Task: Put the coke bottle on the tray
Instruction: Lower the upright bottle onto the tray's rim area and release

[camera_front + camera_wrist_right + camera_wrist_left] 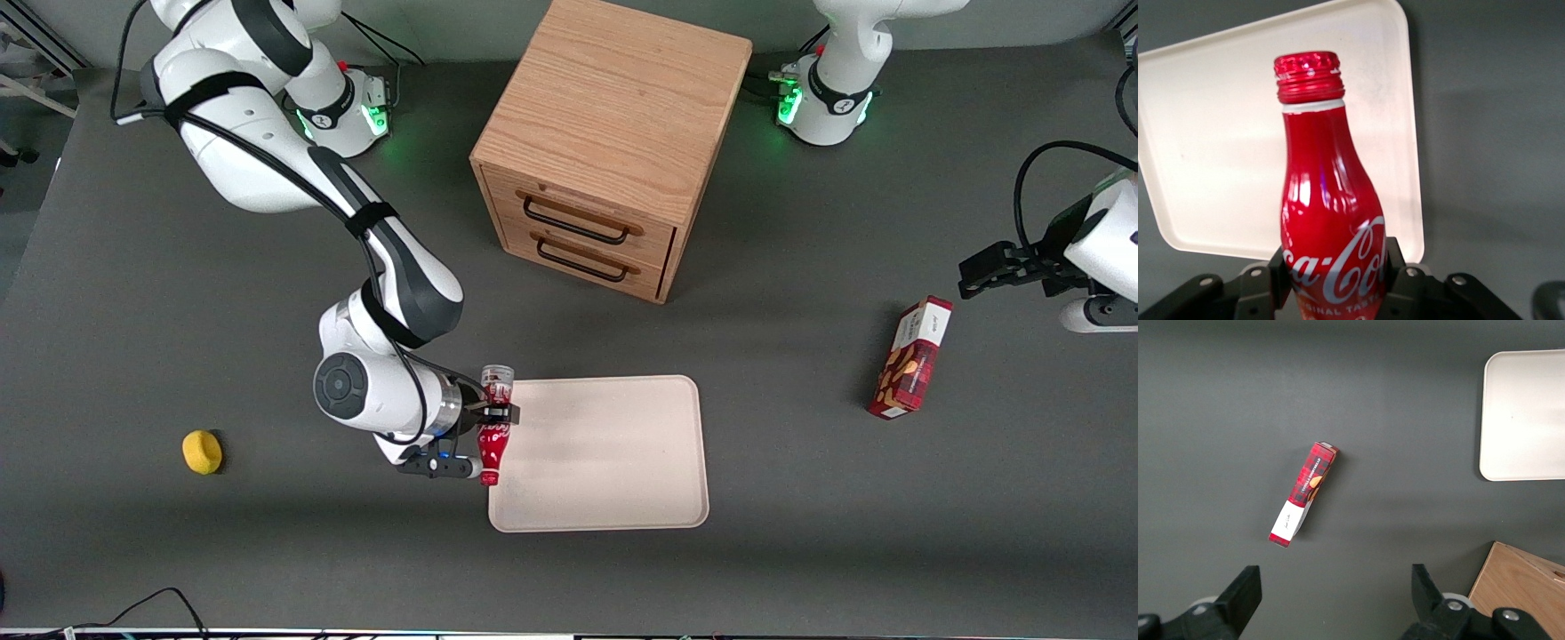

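Observation:
My right gripper [494, 416] is shut on the coke bottle [494, 436], a slim red bottle with white script logo and red cap. It holds the bottle lying sideways in the air above the edge of the tray [613, 462] that is toward the working arm's end. In the right wrist view the bottle [1328, 220] sits between the black fingers [1395, 263], its cap pointing over the cream-beige tray [1211, 153]. The tray also shows in the left wrist view [1528, 413].
A wooden drawer cabinet [613, 142] stands farther from the front camera than the tray. A red snack box [911, 357] lies toward the parked arm's end and shows in the left wrist view [1303, 495]. A small yellow object [202, 451] lies toward the working arm's end.

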Tool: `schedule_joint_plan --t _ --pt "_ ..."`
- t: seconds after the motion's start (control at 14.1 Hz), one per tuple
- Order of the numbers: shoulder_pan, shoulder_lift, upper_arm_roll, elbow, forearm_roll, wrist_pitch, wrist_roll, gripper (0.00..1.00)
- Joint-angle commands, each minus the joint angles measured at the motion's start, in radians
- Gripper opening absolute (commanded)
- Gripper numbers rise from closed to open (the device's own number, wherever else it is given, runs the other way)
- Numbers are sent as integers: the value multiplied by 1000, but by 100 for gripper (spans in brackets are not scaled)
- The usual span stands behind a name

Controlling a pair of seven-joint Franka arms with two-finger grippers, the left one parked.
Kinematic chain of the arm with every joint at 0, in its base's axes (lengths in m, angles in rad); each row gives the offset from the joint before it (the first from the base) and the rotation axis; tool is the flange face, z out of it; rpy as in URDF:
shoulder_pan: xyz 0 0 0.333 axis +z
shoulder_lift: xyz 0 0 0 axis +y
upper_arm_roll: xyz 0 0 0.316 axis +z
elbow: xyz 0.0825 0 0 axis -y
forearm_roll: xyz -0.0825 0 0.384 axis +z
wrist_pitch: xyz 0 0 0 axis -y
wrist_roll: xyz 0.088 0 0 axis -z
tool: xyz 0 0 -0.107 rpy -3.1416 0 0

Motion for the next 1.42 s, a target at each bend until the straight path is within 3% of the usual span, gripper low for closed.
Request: schedule_joint_plan --t 0.0,0.28,1.28,1.35 --pt "20 60 -7 69 -12 33 -29 0" --pt "20 117 -10 75 -65 109 -53 0" --pt "31 153 -10 64 -66 179 -41 0" --pt "31 154 -10 63 -66 179 -41 14"
